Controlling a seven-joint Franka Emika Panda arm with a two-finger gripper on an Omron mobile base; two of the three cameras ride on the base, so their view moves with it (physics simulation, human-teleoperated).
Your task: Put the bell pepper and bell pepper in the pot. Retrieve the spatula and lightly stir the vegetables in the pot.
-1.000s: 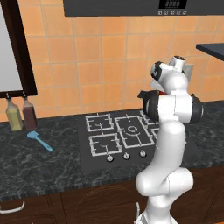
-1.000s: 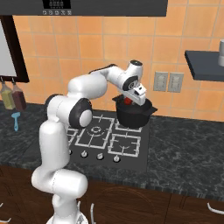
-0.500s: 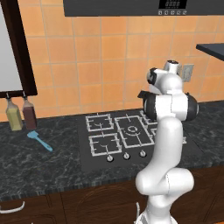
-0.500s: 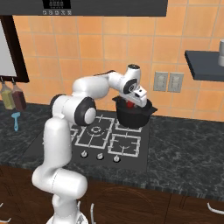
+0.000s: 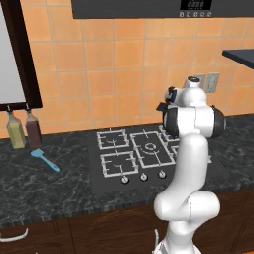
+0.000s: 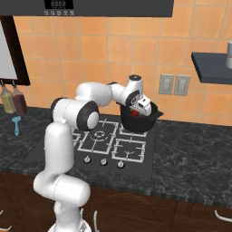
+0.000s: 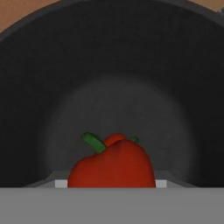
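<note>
The black pot stands on the stove's back right burner, and its dark inside lies straight below the hand. My gripper reaches down into the pot's mouth, shut on a glossy red bell pepper with a green stem; the fingertips show on either side of the pepper. A second red bump with a bit of green peeks out just behind it, low in the pot. A red spot shows beside the hand. The light-blue spatula lies on the dark counter at the far left, also seen as the spatula.
The black stove has several burners and a row of knobs at its front. Two bottles stand against the tiled wall near the spatula. A dark shelf juts from the wall at the right, above the counter.
The hand has come down from above the pot's rim into its mouth, still gripping the pepper. The spatula and pot have not moved.
</note>
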